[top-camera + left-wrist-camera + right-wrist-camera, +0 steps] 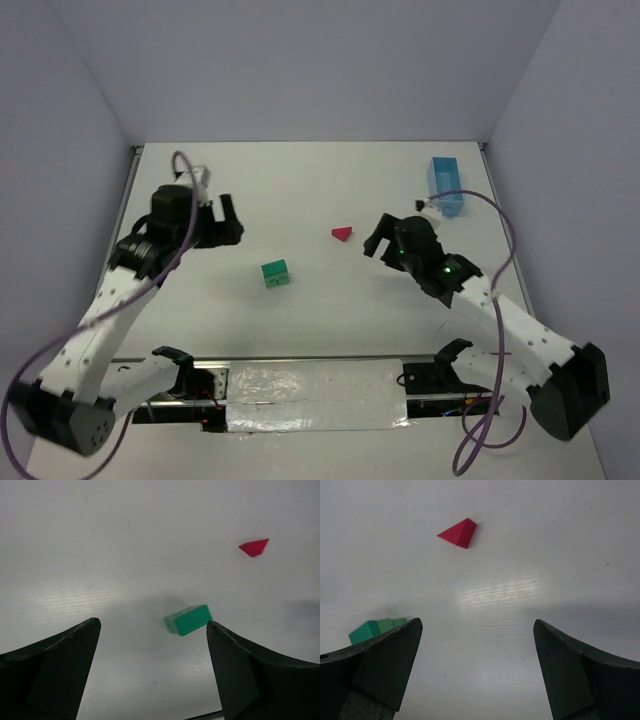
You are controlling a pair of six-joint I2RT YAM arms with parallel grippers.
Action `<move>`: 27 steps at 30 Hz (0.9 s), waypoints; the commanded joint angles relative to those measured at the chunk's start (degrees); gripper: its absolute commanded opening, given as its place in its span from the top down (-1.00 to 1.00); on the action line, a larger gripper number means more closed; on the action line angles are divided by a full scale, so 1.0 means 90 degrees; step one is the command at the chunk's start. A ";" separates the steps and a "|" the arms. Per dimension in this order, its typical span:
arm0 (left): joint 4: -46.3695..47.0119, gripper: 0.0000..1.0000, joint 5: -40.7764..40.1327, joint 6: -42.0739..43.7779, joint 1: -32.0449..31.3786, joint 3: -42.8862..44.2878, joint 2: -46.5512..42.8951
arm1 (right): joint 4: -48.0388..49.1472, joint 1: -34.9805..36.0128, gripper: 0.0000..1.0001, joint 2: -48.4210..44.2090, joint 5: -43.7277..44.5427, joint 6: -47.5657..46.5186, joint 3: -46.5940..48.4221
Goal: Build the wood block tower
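There is one red triangular block (342,234) and one green block (275,272) (a single piece or several pressed together, the views do not settle). There is one light blue box (446,186), and two grippers: left gripper (231,221) and right gripper (377,234).

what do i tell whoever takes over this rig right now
Left gripper: open, empty, left of the green block.
Right gripper: open, empty, right of the red wedge.
Green block lies mid-table; red wedge lies apart from it, farther back and to the right.
Done: nothing visibly stacked; red wedge not on top.
Left: likely set the red wedge on the green block.
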 commanded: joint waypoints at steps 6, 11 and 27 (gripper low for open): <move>0.0767 -0.99 0.1924 0.1606 -0.1954 0.3142 0.4384 | 0.0126 -0.1443 -1.00 -0.2219 -0.1408 -0.0146 -0.0722; 0.0904 -0.99 0.1769 0.3069 -0.2561 0.4074 0.5775 | -0.0345 -0.1737 -0.99 -0.2991 -0.1749 -0.0517 -0.0595; 0.0601 -0.84 0.1368 0.4001 -0.2864 0.5880 0.8530 | -0.0511 -0.1796 -0.99 -0.3715 -0.2639 -0.1298 -0.1004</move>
